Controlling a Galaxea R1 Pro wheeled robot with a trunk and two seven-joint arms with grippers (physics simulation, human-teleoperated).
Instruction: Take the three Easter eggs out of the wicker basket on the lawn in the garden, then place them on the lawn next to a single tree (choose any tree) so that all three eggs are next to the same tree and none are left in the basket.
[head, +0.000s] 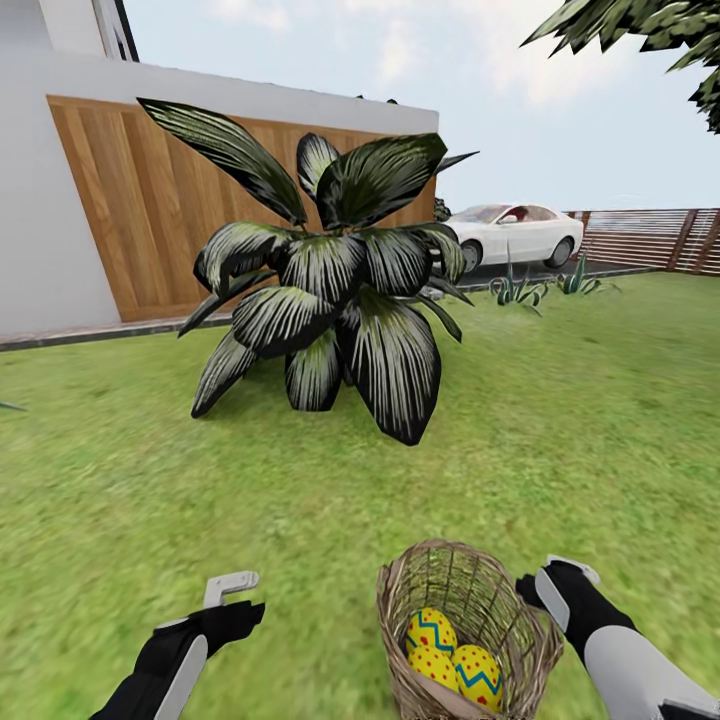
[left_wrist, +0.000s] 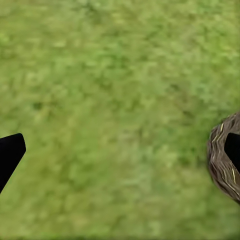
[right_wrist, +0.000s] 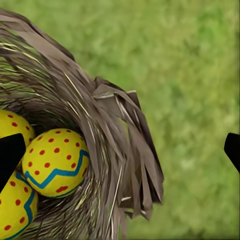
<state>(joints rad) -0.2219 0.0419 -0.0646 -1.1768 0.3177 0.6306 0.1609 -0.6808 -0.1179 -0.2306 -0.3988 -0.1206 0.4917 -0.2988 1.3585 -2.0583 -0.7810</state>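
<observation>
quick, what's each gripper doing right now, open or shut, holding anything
Left gripper: open, empty, over the lawn beside the wicker basket.
Right gripper: open, empty, at the basket's rim; the Easter eggs lie inside.

This is the front garden of a house, rendered outdoors in daylight. Mottled green lawn (head: 560, 420) covers the ground under both claws and runs well ahead of them. Ahead of the left claw (head: 236, 592) stands a low plant with broad dark striped leaves (head: 335, 290), and behind it a grey house wall (head: 50, 200) with a wide wooden panelled door (head: 150, 210). Far ahead of the right claw (head: 560, 580) a white car (head: 515, 232) is parked on paving beside a brown slatted fence (head: 650, 238). Small spiky plants (head: 520, 290) edge the grass, and dark tree foliage (head: 640, 25) hangs against a pale, cloudy sky.
</observation>
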